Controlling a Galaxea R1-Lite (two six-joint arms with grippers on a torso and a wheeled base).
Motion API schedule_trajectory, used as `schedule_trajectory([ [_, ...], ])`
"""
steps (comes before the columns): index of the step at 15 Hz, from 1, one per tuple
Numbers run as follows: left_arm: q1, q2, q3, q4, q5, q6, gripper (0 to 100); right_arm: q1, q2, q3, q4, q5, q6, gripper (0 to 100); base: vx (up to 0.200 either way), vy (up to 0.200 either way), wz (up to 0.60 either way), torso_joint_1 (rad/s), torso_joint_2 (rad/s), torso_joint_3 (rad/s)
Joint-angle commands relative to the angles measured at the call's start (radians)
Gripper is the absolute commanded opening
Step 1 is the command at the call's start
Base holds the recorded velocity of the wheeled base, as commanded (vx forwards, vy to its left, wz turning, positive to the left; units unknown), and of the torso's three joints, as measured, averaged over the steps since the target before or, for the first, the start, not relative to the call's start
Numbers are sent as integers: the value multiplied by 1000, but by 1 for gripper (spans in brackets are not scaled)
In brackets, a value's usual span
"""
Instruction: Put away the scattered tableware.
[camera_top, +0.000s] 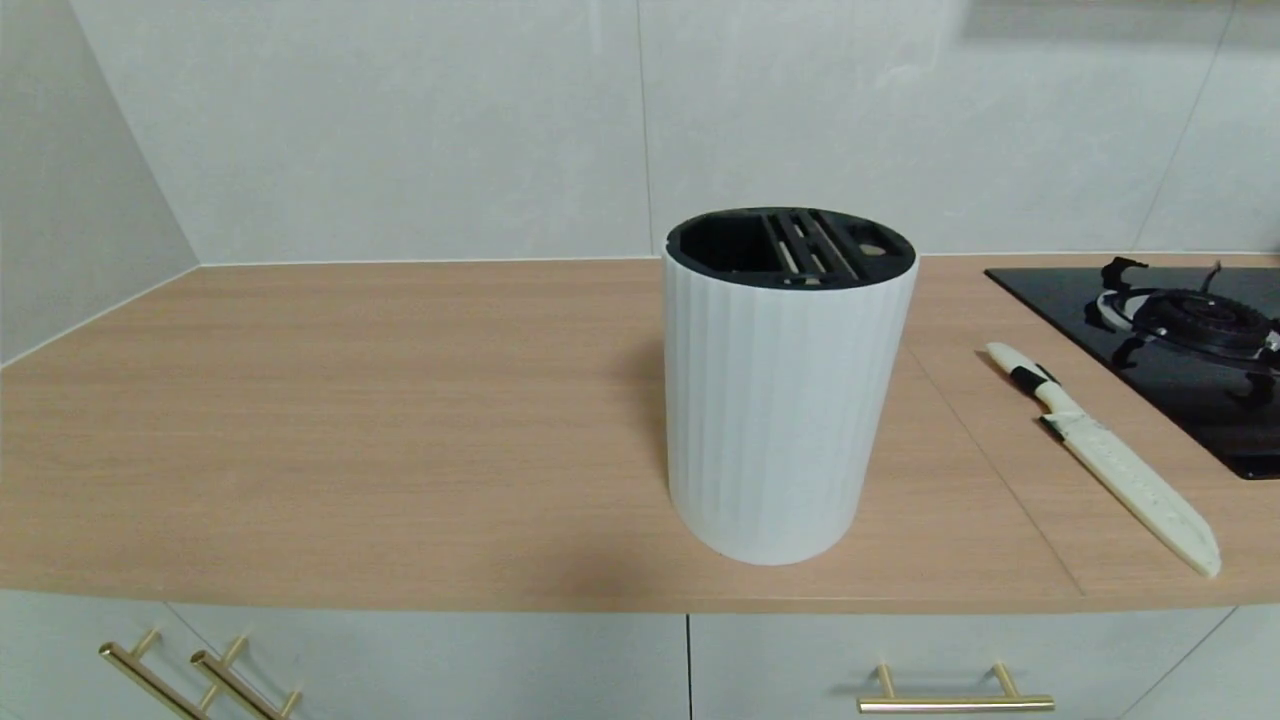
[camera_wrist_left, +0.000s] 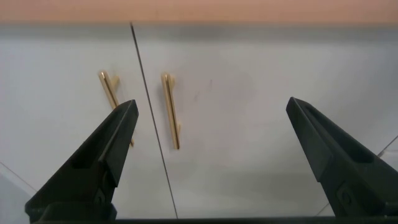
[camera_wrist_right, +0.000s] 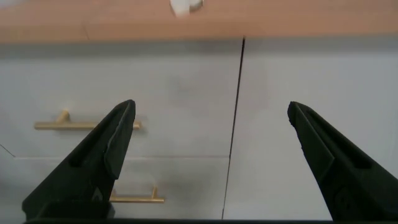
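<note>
On the counter (camera_top: 350, 420), a knife (camera_top: 1110, 460) lies near the holder (camera_top: 780, 400).

Left pincer (camera_wrist_left: 211, 102) matte black, tapered wedge tips, right pincer (camera_wrist_right: 211, 104) the same

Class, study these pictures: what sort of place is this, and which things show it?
Probably a home kitchen: a gas hob set into a wooden counter, a knife lying near a slotted holder, and cupboards with brass handles below.

Bright, even light; the white holder (camera_top: 790, 400) casts a soft shadow leftward on the countertop (camera_top: 350, 420).
</note>
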Motion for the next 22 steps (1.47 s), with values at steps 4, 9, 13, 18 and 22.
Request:
schedule_trajectory([
  [4, 0, 0, 0, -1, 0, 0, 100, 0, 1, 0, 0, 0, 0, 100, 0, 0, 0, 199, -482, -288],
  [9, 0, 0, 0, -1, 0, 0, 100, 0, 1, 0, 0, 0, 0, 100, 0, 0, 0, 221, -504, -283],
  [13, 0, 0, 0, -1, 0, 0, 100, 1, 1, 0, 0, 0, 0, 100, 0, 0, 0, 245, -536, -294],
  [18, 0, 0, 0, -2, 0, 0, 100, 1, 1, 0, 0, 0, 0, 100, 0, 0, 0, 265, -580, -309],
  [22, 0, 0, 0, -1, 0, 0, 100, 0, 1, -2, 0, 0, 0, 100, 0, 0, 0, 254, -531, -277],
])
